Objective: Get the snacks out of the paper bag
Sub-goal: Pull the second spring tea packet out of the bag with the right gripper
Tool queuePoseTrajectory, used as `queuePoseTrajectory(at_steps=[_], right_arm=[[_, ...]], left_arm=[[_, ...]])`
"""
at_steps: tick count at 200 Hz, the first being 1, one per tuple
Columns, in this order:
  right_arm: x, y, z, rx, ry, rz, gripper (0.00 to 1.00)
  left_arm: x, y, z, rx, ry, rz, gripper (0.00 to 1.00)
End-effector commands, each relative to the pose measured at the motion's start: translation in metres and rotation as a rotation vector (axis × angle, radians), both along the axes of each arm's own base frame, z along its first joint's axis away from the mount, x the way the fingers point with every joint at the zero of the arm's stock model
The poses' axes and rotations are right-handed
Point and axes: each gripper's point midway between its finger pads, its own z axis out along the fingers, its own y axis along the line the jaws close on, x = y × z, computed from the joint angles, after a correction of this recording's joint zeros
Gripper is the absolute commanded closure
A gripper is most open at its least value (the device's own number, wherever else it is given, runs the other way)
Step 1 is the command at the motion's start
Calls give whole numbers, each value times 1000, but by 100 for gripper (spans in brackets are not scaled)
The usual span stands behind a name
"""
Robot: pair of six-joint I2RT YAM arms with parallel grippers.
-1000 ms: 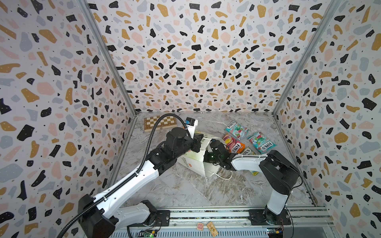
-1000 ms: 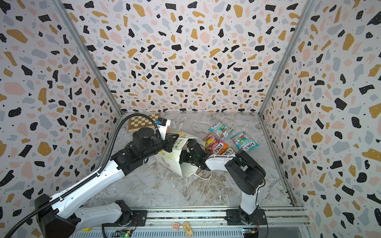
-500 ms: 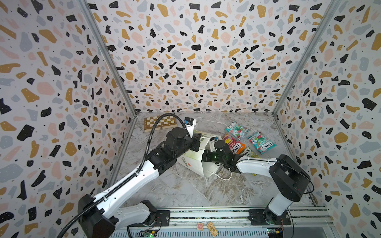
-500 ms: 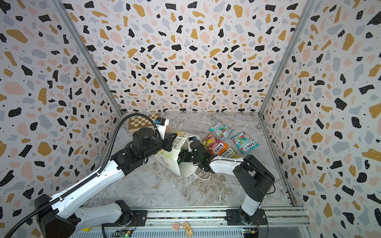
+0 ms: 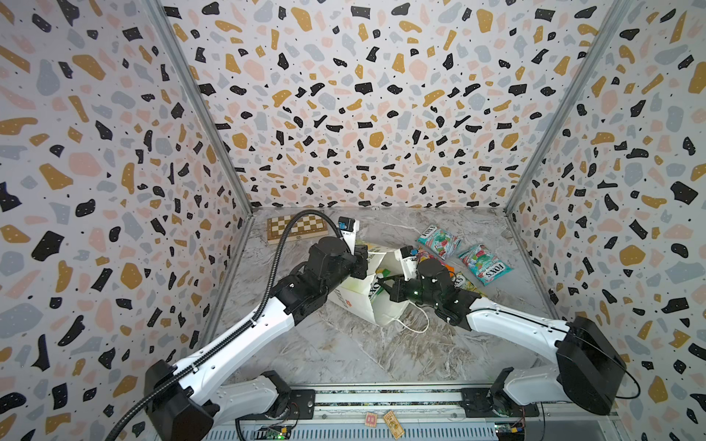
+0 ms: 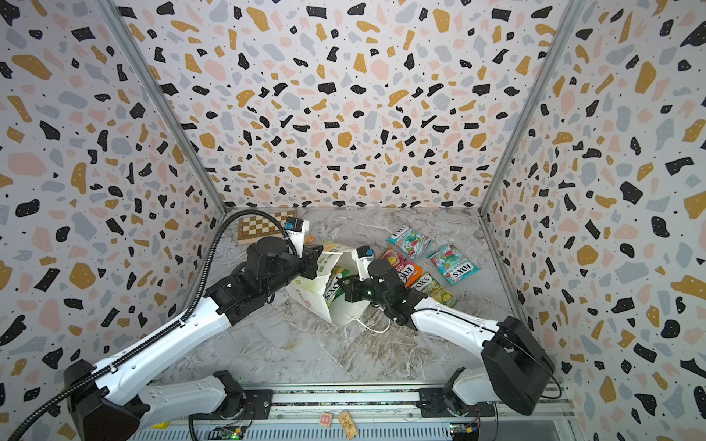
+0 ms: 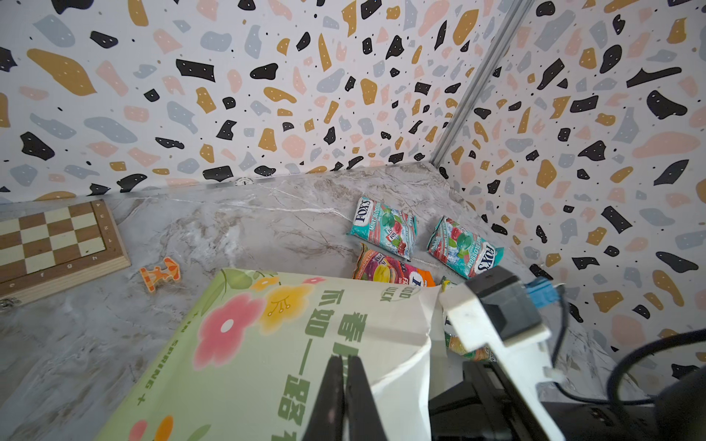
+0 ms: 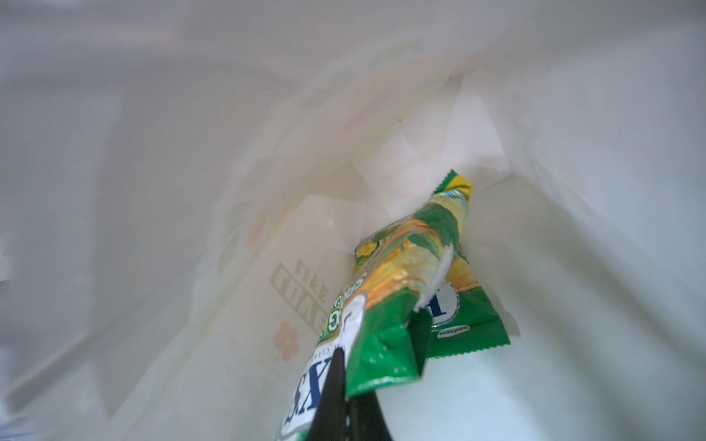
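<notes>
Paper bag [image 5: 355,296]: lies on its side on the table [image 5: 344,355], near the middle. Its mouth faces the right arm. The flower-printed wall [image 7: 267,343] faces up, and a white cord handle [image 5: 414,324] trails onto the table from the mouth.

Left tool [image 7: 345,361]: fingers together, clamped on the edge of the bag's printed wall. In both top views it sits at the far side of the bag [image 6: 315,261].

Right tool [image 8: 376,345]: reaches into the bag mouth and is clamped on the near end of a green-yellow packet [image 8: 412,259]. In a top view the tool [image 5: 386,286] is just inside the opening.

Green-yellow packet in the bag: is held up off the lower inside wall. Its "FOX'S" label shows at the mouth [image 6: 331,287]. A second packet lies beneath it.

Teal packets: two, flat on the table to the right of the bag and toward the back. One [image 5: 438,241] lies nearer the bag, the other [image 5: 483,263] nearer the right wall, and they are slightly apart.

Orange packet [image 6: 405,267]: on the table between the bag and the teal packets, partly hidden by the right arm.

Third green-yellow packet [image 6: 435,290]: on the table just beside the orange packet, on its near side.

Chessboard [image 5: 296,227]: back left corner of the table.

Small orange item [image 7: 158,273]: on the table between the chessboard and the bag.
</notes>
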Motion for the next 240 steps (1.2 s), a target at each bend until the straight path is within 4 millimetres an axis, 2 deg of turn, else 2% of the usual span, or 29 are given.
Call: queuePoseTrajectory(at_steps=[1, 59, 93, 126, 174, 209, 240], right_arm=[[-7, -13, 23, -48, -102, 16, 100], [-26, -34, 66, -55, -248, 43, 100], [-37, -48, 99, -42, -354, 46, 100], [-42, -67, 130, -30, -448, -4, 100], [-44, -97, 161, -44, -536, -115, 100], [-41, -125, 171, -62, -565, -242, 100], [-33, -150, 167, -120, -554, -371, 100]], left_arm=[[0, 8, 6, 2, -29, 35, 100], [1, 10, 8, -5, -33, 46, 100], [3, 12, 6, 1, -33, 63, 100], [3, 12, 6, 0, -31, 67, 100], [3, 14, 7, 0, -35, 74, 100], [3, 14, 8, -3, -37, 73, 100], [2, 15, 10, -3, -43, 75, 100]])
